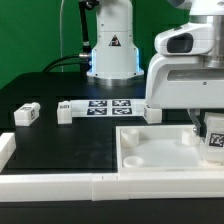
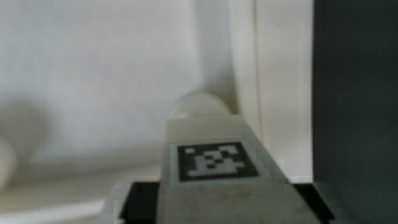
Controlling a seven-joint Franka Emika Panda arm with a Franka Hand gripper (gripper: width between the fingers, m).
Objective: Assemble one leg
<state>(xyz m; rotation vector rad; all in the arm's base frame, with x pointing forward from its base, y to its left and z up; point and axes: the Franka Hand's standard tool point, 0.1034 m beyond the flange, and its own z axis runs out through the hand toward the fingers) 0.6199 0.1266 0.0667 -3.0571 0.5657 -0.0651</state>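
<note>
Step in hand, as I judge it: turning the leg (image 1: 214, 140) to screw it into the top (image 1: 165, 152).

End effector (image 1: 209, 128) closed on the leg. In the wrist view the leg (image 2: 217, 150) sits between the fingers, tag facing the camera, lower end pointing down into the top (image 2: 89, 80).

Leg position: at the top's edge on the exterior view's right, over the top's inner floor and close to a side wall. The dark surface (image 2: 356, 100) shows just outside that wall. Cannot tell whether the leg tip touches the floor or hangs just above it.

Other parts: loose leg (image 1: 27, 115) and second loose leg (image 1: 65, 110) lie on the surface (image 1: 60, 140), well apart from the top on the exterior view's left; marker board (image 1: 105, 105) lies behind the top.

Next move, judged:
- turn the leg into the corner mounting point; mounting points are visible in both views;
- keep the leg upright; let go soon, then grip again to turn further;
- then probably repeat until it is fixed; release for good only then.

Risk: leg catching the wall and tilting in the grip.
</note>
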